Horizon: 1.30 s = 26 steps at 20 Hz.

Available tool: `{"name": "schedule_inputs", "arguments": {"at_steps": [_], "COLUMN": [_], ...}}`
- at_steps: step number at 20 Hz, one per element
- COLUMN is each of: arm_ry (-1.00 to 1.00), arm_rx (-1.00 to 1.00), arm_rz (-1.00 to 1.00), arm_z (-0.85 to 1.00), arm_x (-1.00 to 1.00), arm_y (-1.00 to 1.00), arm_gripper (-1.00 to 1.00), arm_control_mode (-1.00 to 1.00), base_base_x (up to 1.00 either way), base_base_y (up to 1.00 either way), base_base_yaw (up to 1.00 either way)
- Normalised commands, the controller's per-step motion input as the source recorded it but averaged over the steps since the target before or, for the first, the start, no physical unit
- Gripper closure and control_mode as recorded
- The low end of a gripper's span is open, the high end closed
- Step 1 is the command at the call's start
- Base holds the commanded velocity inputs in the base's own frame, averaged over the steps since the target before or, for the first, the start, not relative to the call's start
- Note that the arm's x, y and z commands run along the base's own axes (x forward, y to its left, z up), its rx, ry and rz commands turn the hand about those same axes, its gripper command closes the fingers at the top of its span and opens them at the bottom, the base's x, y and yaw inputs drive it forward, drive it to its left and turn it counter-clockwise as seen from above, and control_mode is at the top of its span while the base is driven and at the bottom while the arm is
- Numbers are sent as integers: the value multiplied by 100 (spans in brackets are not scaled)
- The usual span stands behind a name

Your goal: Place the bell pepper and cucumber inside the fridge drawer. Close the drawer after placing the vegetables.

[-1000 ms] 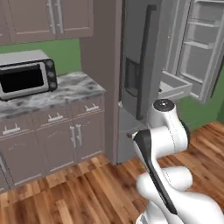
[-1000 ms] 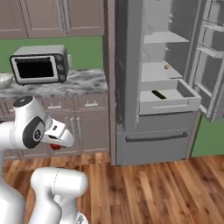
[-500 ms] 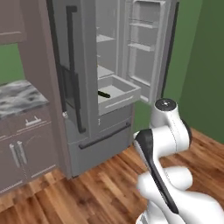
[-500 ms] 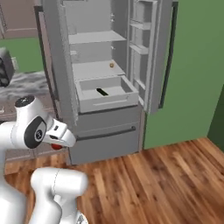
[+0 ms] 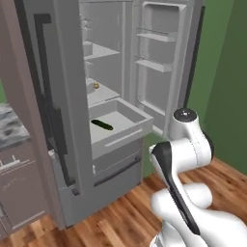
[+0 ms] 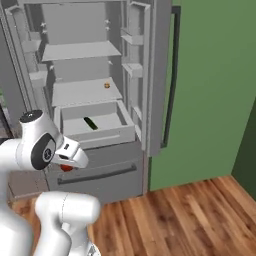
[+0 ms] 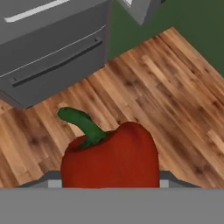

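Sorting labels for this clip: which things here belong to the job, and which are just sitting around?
Job:
- pepper, held in the gripper
- cucumber, already lying in the drawer
- drawer, pulled open

Just there:
- small brown item on the shelf above the drawer
- lower fridge drawer, closed
- fridge door, open

light: even, bright, rendered | shadows: faint | glare: none | sharpness: soft, slightly pixelated
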Motion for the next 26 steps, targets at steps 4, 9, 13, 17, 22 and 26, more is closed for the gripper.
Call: {"name": "schedule_inputs", "arguments": {"at_steps": [4, 9, 13, 17, 22, 26], "arm_ry": [0, 0, 0, 0, 0, 0], "arm_rx": [0, 0, 0, 0, 0, 0], "arm_rz": [0, 0, 0, 0, 0, 0], "arm_z": [0, 0, 0, 0, 0, 0], "arm_x": [0, 0, 0, 0, 0, 0], "arm_y": [0, 0, 0, 0, 0, 0], "arm_gripper": [100, 100, 100, 100, 100, 100], "arm_control_mode": [100, 100, 100, 100, 100, 100], "base_base_x": [100, 67, 49, 60, 69, 26], "base_base_y": [1, -28, -2, -1, -5, -12], "base_base_yaw": [0, 7, 7, 10, 10, 7]}}
